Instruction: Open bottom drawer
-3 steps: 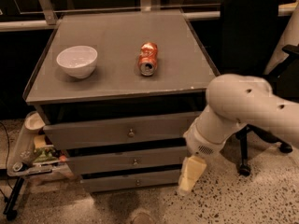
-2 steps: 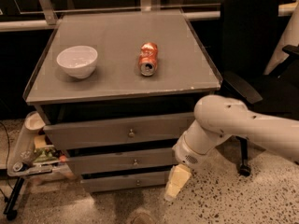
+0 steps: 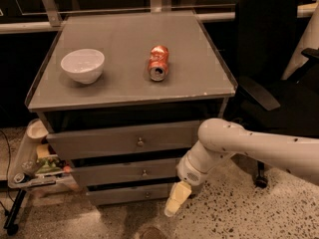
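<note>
The bottom drawer [image 3: 130, 194] is the narrowest grey front of three, low on the cabinet, with a tiny round metal knob [image 3: 147, 194] at its centre. It sits flush with the cabinet. My gripper [image 3: 174, 203] hangs from the white arm [image 3: 239, 146] in front of the drawer's right end, near the floor, with yellowish fingers [image 3: 178, 198] pointing down and to the left. It holds nothing that I can see. The mid-sized drawer [image 3: 129, 172] and the top drawer [image 3: 124, 141] are above.
A white bowl [image 3: 82, 65] and a red can [image 3: 158, 62] lying on its side rest on the cabinet top [image 3: 199, 78]. A black office chair [image 3: 271, 68] stands at the right. A small cart with clutter [image 3: 35, 166] stands at the left. Speckled floor [image 3: 239, 213] is in front.
The arm has swung left and down, bringing the gripper from right of the cabinet toward the right end of the bottom drawer. The drawers have not moved.
</note>
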Robot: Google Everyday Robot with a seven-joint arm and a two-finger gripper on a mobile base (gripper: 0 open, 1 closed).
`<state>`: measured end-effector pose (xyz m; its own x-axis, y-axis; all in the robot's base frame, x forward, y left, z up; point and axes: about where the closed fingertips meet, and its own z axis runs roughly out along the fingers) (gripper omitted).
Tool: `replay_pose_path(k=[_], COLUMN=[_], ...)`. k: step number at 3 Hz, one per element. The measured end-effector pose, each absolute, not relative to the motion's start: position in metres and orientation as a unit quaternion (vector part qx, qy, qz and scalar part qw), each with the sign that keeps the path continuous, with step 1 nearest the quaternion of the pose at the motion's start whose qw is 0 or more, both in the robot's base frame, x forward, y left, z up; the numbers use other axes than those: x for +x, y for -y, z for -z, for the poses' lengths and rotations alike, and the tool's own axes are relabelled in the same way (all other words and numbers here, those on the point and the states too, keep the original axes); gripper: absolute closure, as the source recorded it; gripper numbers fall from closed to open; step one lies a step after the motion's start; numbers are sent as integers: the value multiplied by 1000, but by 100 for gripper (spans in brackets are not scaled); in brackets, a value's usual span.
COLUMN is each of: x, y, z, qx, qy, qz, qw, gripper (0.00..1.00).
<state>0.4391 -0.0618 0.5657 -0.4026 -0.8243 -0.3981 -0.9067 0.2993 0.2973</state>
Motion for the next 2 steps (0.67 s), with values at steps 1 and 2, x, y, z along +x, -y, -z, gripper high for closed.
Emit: replay_pose_path(k=[1, 2], x=[438, 447], y=[52, 49], z=[-539, -480], qx=[-543, -534], qy=[-792, -796], qz=[-269, -276], qw=[75, 67], gripper=[0, 0])
